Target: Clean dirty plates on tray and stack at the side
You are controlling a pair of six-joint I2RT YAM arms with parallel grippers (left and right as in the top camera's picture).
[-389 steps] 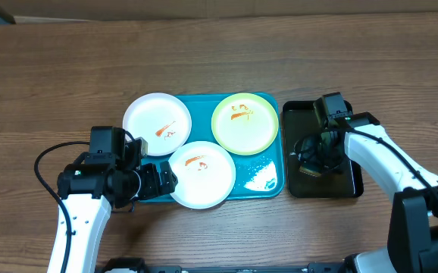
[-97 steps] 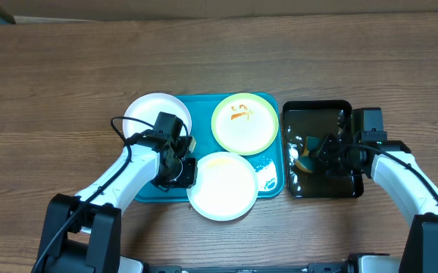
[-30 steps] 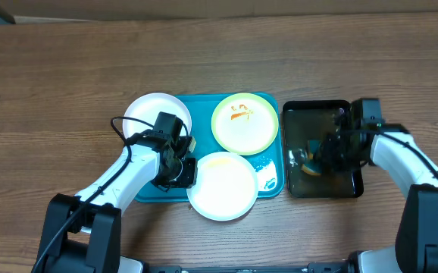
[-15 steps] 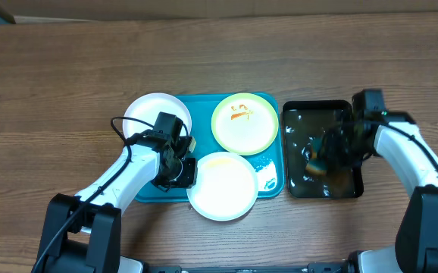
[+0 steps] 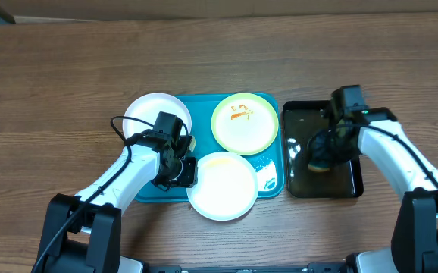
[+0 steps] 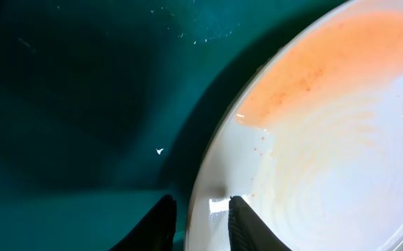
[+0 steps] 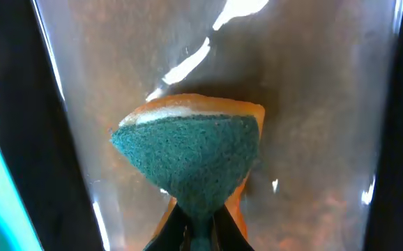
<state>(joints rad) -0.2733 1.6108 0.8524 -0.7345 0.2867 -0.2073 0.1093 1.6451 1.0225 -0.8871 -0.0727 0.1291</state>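
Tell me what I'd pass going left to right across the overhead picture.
White plate → left fingers → the white plate they are closing on → lime-green plate → black tray, where the right fingers pinch a sponge.

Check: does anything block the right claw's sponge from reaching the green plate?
Nothing tall. Only the low rims of the black tray and the teal tray lie between the sponge in the right claw and the green plate.
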